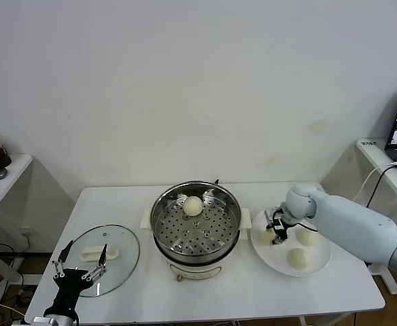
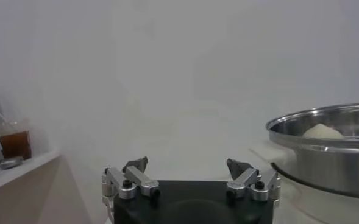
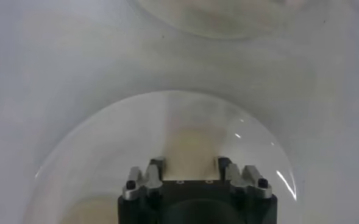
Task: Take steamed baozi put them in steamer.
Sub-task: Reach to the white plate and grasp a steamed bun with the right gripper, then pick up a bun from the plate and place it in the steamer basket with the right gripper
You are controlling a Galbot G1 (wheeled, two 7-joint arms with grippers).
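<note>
1. Steamed baozi, smooth pale cream-yellow round buns: one (image 1: 193, 206) sits on the perforated tray at the far side of the round shiny stainless-steel steamer (image 1: 195, 251) with a white base.
2. Three more lie on the flat round white plate (image 1: 319, 265), just right of the steamer: one near (image 1: 296, 257), one far right (image 1: 309, 238), one at the left edge (image 1: 269, 236) under the right gripper.
3. Right gripper (image 1: 278, 227), black with metal links, is down over that left-edge bun, jaws set around it; whether they clench it cannot be told.
4. Right wrist view shows a pale bun between the fingertips and part of another at lower left, within the plate's glossy curved rim (image 3: 285, 181).
5. Left gripper (image 1: 80, 264) is parked at the near-left bench corner over the round glass lid (image 1: 120, 255) with a white handle, jaws spread, empty.
6. Left wrist view alone shows the steamer's polished side wall (image 2: 325, 164), with a bun top (image 2: 323, 131) peeking over the rim.
7. White bench (image 1: 219, 302) is smooth and matte.
</note>
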